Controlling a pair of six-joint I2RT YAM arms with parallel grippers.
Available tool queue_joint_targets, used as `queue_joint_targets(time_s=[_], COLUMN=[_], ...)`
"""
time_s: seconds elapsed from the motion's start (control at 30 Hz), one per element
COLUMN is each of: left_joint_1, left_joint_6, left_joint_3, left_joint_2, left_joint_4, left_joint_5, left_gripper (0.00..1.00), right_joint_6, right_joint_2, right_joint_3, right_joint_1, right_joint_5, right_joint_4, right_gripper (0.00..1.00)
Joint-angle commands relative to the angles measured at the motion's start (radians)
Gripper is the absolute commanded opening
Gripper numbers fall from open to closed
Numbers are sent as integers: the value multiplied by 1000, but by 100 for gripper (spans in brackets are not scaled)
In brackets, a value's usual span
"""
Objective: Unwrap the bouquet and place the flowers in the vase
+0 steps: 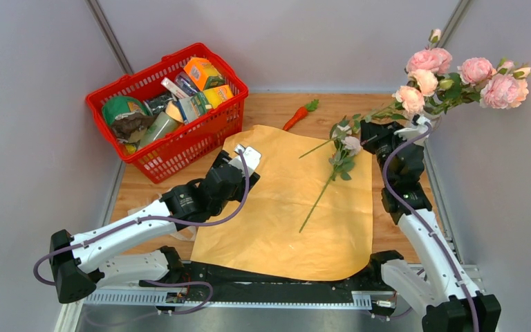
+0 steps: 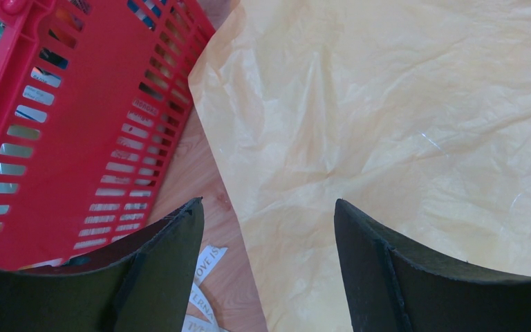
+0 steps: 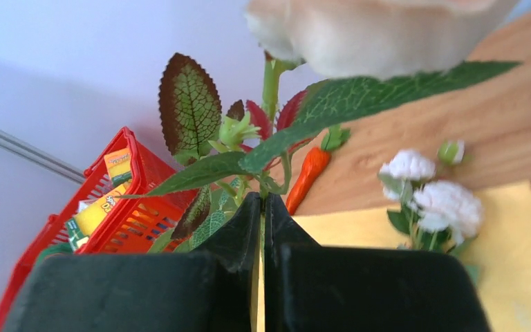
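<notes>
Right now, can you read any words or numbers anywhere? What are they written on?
"OVE IS": on a white strip lying beside the red basket; the start is hidden.
"ERNA": on the same strip, lower down, cut off at both ends.
Boxes in the red basket: they have print, but it is too small and blurred to read.

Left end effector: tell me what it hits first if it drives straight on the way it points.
Probably the spread wrapping paper, near its edge; the open left end effector aims down at it, and the red basket sits left of that line. Depth is unclear from the wrist view.
</notes>
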Motion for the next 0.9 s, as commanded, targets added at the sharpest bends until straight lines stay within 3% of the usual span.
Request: queue_joint_targets(time_s=[0.0, 0.2, 0.57, 0.87], left_joint_1=[-3, -3, -3, -3], left_joint_6=[15, 15, 15, 16], left_joint_3=[25, 25, 25, 25], left_joint_2=[-13, -10, -10, -12], left_joint_4=[19, 19, 19, 19], left_joint_5=[-8, -5, 0, -1], left_gripper=[77, 77, 77, 77], right_joint_6=[-379, -771, -1130, -1129], right_joint_2=[-40, -95, -109, -16], right_joint_3=[78, 187, 288, 353], right_joint_1=[6, 6, 0, -108], right_joint_5=[31, 74, 235, 189], right_joint_4=[181, 158, 194, 218], right_gripper=[0, 0, 0, 0])
